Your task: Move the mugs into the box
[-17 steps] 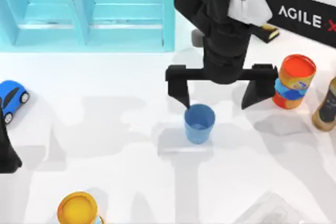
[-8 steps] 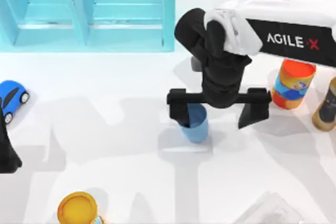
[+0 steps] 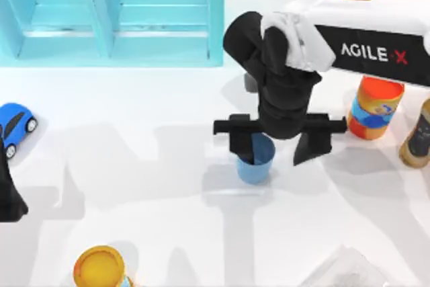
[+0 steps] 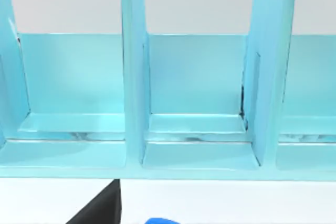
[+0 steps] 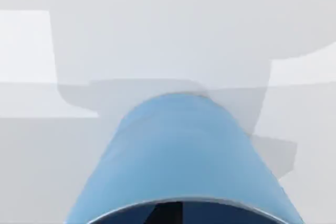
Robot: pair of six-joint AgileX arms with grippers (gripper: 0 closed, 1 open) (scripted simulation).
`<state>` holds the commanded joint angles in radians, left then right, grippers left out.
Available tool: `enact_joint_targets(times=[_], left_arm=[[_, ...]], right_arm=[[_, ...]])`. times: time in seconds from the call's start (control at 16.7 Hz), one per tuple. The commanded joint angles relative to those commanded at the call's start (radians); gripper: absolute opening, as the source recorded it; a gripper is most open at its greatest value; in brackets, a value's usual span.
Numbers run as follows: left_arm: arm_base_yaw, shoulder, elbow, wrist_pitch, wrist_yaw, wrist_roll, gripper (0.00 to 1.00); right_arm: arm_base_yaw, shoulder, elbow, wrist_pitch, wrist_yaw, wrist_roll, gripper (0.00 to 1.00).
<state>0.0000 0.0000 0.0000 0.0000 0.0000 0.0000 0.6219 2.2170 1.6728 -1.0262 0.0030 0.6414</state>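
Right pincer (image 3: 275, 144) open astride blue mug (image 3: 256, 163)

free: bare table (image 3: 134, 186) left of blue mug (image 3: 255, 162) | blocked: printed can (image 3: 376, 107) close right (upright)

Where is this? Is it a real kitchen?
Probably not: it looks like a computer-made test table, plain white, with a turquoise box, a blue mug under the right gripper, and a toy car.
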Motion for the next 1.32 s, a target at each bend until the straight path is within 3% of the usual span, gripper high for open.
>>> enact_joint_targets(times=[0.36,0.96,1.32], left_arm=[[0.000,0.000,0.000,0.000,0.000,0.000,1.00],[0.000,0.000,0.000,0.000,0.000,0.000,1.00],[0.000,0.000,0.000,0.000,0.000,0.000,1.00]], right_arm=[[0.000,0.000,0.000,0.000,0.000,0.000,0.02],[-0.005,-0.005,0.001,-0.004,0.000,-0.002,0.00],[-0.149,-0.191,-0.007,-0.181,0.001,-0.149,0.00]])
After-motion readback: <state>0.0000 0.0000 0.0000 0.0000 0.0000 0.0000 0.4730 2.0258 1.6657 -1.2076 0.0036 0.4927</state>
